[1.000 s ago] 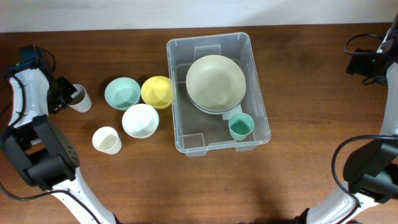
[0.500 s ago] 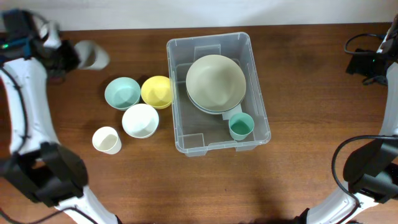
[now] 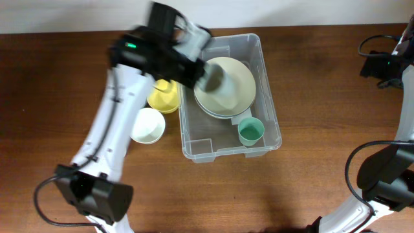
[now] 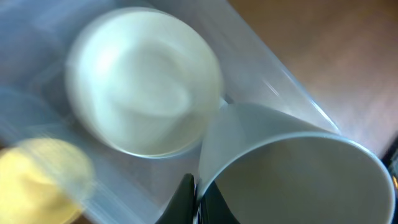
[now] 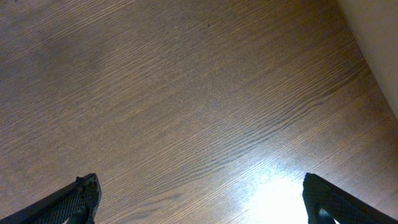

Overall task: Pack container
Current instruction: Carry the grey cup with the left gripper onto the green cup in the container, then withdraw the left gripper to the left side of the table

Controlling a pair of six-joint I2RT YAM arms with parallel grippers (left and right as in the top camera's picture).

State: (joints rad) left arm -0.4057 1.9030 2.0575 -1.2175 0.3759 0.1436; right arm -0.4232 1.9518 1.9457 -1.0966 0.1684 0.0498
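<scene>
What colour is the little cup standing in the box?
Teal green; the cup shows best in the overhead view.

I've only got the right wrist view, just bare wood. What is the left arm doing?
Observer: The left gripper holds a pale cup by its rim, over the container.
Operator: What's in the container?
Observer: A big pale bowl and a teal cup.
Operator: Anything outside it?
Observer: A yellow bowl and a white bowl sit on the table beside it.
</scene>
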